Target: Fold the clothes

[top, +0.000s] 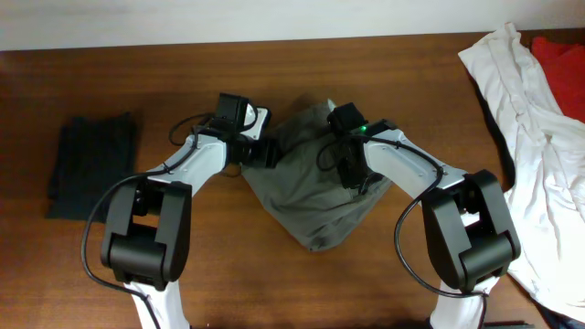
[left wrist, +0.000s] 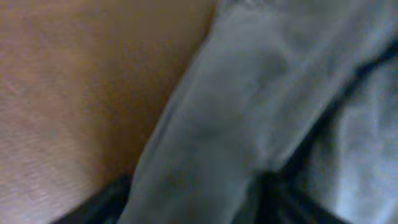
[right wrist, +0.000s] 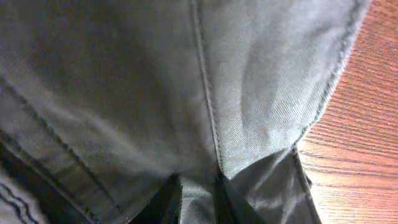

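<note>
The grey-olive shorts [top: 311, 187] lie bunched in the middle of the table between my two arms. My left gripper [top: 265, 151] is at the shorts' upper left edge. In the left wrist view a fold of the shorts [left wrist: 205, 149] runs between the dark fingers [left wrist: 193, 199], but it is not yet shut on the fabric. My right gripper [top: 352, 174] is on the shorts' upper right part. In the right wrist view a pinch of the seamed cloth [right wrist: 205, 112] sits between its fingers [right wrist: 198, 199].
A folded dark garment [top: 91, 164] lies at the left of the wooden table [top: 183, 73]. A pile of white clothes [top: 539, 137] and a red garment [top: 562, 59] lie at the right edge.
</note>
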`<control>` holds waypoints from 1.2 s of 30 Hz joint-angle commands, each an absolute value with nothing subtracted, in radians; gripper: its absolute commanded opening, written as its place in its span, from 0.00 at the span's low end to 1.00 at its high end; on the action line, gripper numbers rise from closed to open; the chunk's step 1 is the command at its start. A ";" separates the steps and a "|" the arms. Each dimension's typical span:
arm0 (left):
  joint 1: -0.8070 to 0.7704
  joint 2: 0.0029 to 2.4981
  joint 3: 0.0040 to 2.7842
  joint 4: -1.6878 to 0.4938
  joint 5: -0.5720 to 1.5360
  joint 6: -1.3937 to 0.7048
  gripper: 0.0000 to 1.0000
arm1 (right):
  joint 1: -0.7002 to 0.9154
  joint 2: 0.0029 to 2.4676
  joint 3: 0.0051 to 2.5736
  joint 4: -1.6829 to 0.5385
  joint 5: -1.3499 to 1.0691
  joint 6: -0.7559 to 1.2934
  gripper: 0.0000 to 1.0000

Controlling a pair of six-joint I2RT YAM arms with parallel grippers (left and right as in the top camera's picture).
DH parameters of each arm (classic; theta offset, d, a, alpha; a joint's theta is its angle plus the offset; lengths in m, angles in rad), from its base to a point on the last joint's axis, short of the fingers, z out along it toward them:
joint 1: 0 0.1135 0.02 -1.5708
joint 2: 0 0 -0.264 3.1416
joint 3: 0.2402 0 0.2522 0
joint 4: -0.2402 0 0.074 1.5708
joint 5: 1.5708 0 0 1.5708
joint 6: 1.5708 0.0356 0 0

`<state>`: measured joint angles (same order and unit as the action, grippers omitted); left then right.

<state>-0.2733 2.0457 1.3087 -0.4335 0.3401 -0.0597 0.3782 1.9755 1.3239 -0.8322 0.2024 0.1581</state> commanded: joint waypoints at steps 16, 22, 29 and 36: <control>-0.275 2.062 1.290 -0.587 0.404 -0.002 0.00 | 0.366 1.983 1.317 -0.840 0.191 0.174 0.23; -0.257 2.038 1.290 -0.633 0.319 -0.002 0.00 | 0.358 1.938 1.320 -0.870 0.192 0.213 0.23; -0.179 1.894 1.303 -0.774 0.005 -0.004 0.00 | 0.310 1.761 1.356 -0.908 0.188 0.213 0.27; -0.039 1.706 1.308 -0.801 -0.133 -0.004 0.01 | 0.263 1.604 1.372 -0.963 0.187 0.161 0.32</control>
